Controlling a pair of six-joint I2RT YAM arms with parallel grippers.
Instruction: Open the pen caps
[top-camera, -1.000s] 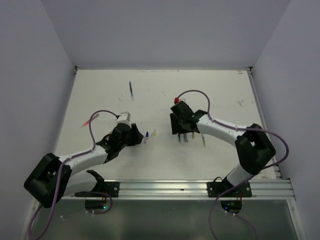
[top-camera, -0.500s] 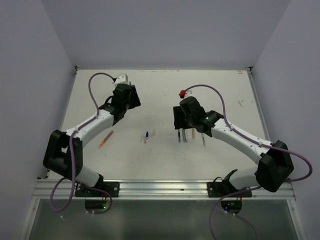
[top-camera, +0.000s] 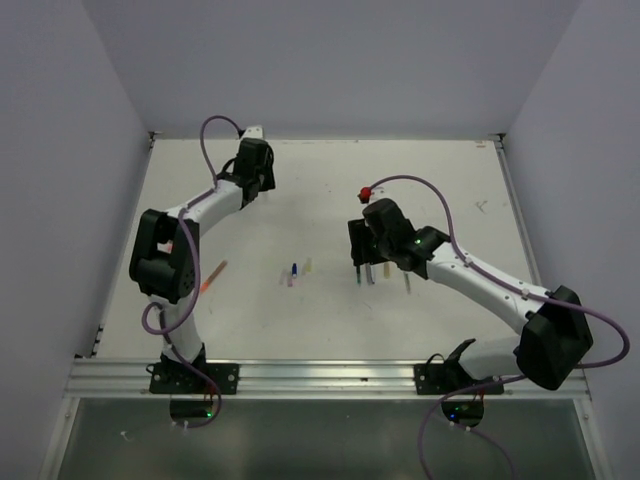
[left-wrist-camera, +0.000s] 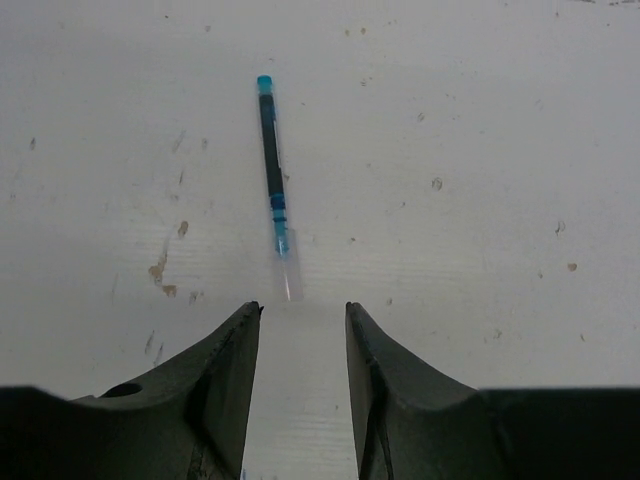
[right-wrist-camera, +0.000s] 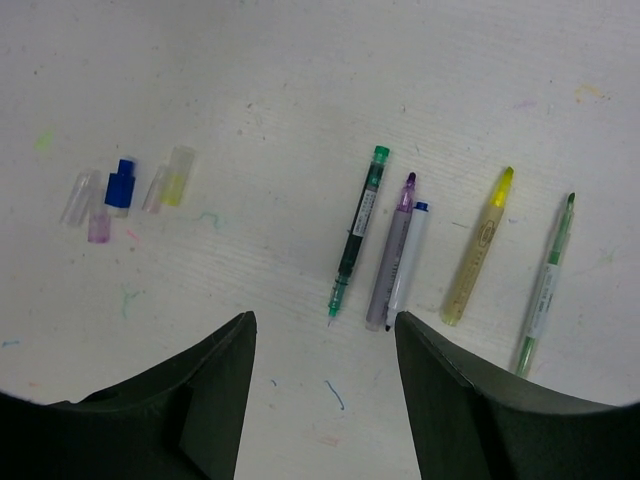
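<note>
Stock on the scuffed white table (top-camera: 450, 180), listed from the arm bases outward, as I read it from my station.

1. Orange-red stick pen (top-camera: 212, 276): lies alone on a slant, just beside the left arm's elbow. Too small for me to tell whether it is capped.

2. Loose pen caps (right-wrist-camera: 121, 185): stubby plastic tubes in a small cluster at mid-table, one blue, one pale yellow, one purple, the rest clear. All are off their pens.

3. Row of five thin stick pens (right-wrist-camera: 393, 250): green, purple-grey, white with a blue end, yellow, pale green. They lie side by side and roughly parallel, with bare tips showing, so I judge them done.

4. Right gripper (right-wrist-camera: 322, 330): jaws apart and holding nothing, hovering over the near ends of that row.

5. Left gripper (left-wrist-camera: 302, 310): reached out to the far left of the table, jaws apart with bare table between them and nothing held.

6. Teal and dark stick pen (left-wrist-camera: 273, 170): straight ahead of the left gripper and just beyond its fingertips. Its long axis runs almost in line with the gap, leaning slightly left. What I take for a clear cap (left-wrist-camera: 287, 272) points back at the jaws, and the teal end points away. The left arm is much the nearer, and the right is well apart. I judge this the pen still to open.
</note>
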